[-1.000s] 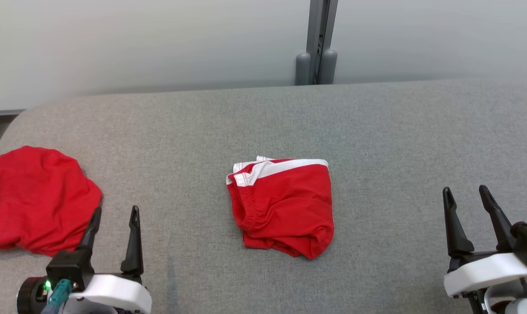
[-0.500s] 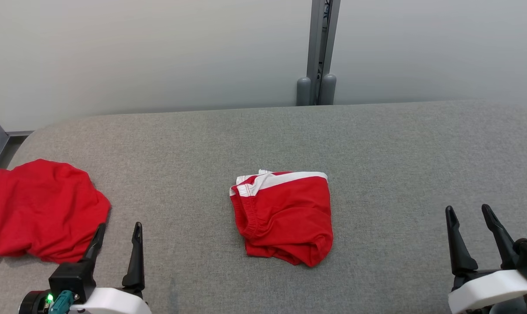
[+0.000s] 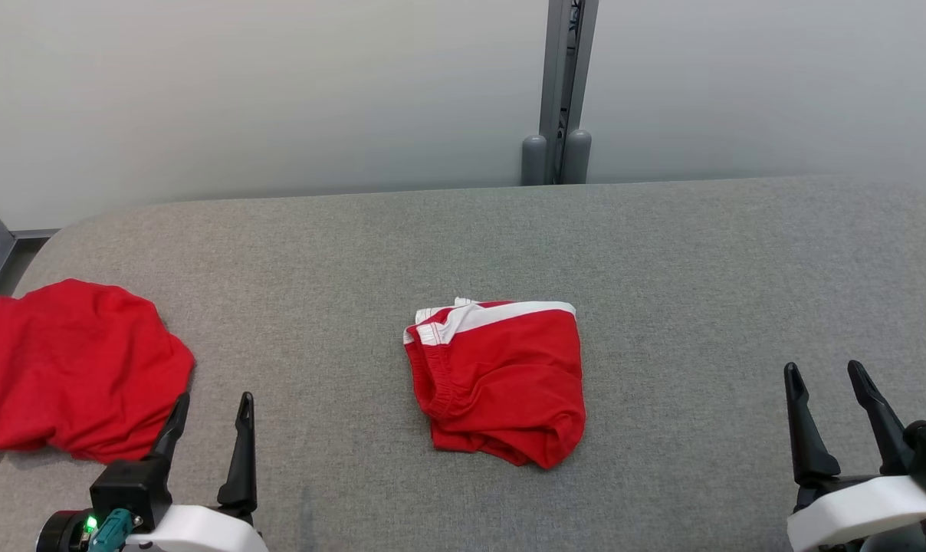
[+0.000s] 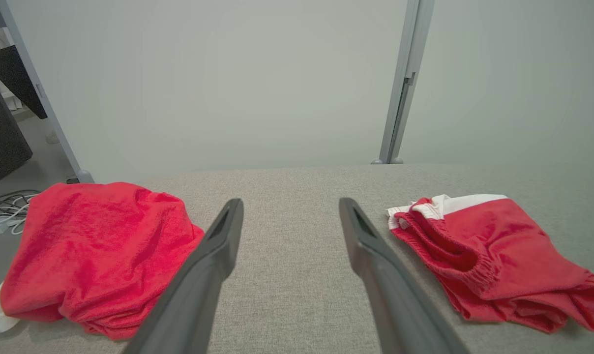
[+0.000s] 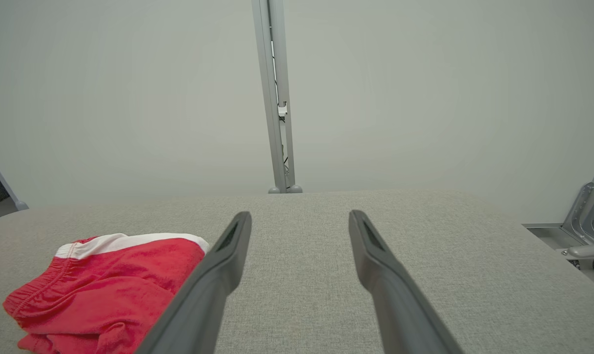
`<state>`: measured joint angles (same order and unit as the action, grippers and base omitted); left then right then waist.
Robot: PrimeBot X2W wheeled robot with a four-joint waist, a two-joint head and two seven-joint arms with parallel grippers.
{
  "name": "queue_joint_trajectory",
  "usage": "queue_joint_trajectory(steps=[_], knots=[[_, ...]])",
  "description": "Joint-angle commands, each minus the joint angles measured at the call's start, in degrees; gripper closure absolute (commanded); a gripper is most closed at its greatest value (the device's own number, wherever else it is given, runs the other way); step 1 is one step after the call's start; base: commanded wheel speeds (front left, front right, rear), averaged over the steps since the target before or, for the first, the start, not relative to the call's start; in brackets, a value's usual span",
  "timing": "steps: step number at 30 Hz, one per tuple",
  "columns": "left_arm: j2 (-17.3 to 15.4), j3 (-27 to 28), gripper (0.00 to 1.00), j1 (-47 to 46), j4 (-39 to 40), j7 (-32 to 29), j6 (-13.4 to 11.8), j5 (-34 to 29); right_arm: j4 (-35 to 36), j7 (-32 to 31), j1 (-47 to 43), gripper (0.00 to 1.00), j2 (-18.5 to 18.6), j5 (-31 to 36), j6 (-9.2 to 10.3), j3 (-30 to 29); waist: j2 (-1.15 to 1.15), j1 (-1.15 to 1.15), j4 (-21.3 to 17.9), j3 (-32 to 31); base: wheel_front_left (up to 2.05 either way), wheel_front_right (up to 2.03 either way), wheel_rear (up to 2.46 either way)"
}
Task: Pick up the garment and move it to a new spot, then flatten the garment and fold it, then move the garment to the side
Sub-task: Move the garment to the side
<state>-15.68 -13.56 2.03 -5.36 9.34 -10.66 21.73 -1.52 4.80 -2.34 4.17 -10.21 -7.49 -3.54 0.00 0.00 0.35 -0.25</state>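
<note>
The grey padded table (image 3: 662, 245) spreads wide before me and runs back to a pale wall with a metal post (image 3: 559, 84). At my far left, near the table's edge, lies a loose red heap (image 3: 80, 368), rumpled, with a scrap of white at its outer side. The garment (image 3: 501, 383) lies at the middle of the table. It is a pair of red shorts with a white band along the far edge, doubled into a compact packet with the elastic waist bunched on its left. My left pincer (image 3: 214, 399) hovers at the near left, just beside the heap, its fingers apart and empty. My right pincer (image 3: 822, 368) hovers at the near right, well apart from the shorts, also spread and holding nothing. I judge the folding done and the last step in hand, which is shifting the packet aside. For that I should reach in low and take both layers at one edge. I should slide or lift the packet evenly, so the fold does not spill open.
</note>
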Motion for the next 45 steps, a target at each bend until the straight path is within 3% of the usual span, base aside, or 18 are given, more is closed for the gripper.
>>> queue_joint_trajectory(steps=[1,13,20,35,45], knots=[[-0.36,0.06,0.0,-0.68,-0.09,0.01,-0.25,0.3,-0.02,0.14,-0.07,0.0,0.13,0.03,-0.02,-0.28,0.0,0.0,-0.01,0.0,0.0,0.0,0.0],[-0.58,-0.87,0.0,-1.99,-0.51,-0.12,0.06,0.28,-0.82,1.07,0.49,0.0,-0.15,-0.15,-0.02,-0.64,0.0,0.0,0.2,0.38,0.0,0.0,0.0],[0.23,-2.03,0.0,-5.43,0.02,0.24,0.58,-0.33,-3.32,1.2,3.87,0.0,0.48,-0.91,-0.02,-0.11,0.0,0.0,2.89,4.12,0.0,0.0,0.0],[4.11,-4.38,0.0,-13.44,-3.82,3.67,2.37,-0.2,-23.87,-2.52,16.93,0.0,2.23,-9.45,-0.02,13.75,0.0,0.0,10.95,10.73,0.0,0.0,0.0],[4.85,-4.21,0.0,-14.89,-5.25,4.91,2.46,-0.42,-31.66,-4.72,21.63,0.0,2.86,-17.12,-0.02,20.28,0.0,0.0,12.32,11.73,0.0,0.0,0.0]])
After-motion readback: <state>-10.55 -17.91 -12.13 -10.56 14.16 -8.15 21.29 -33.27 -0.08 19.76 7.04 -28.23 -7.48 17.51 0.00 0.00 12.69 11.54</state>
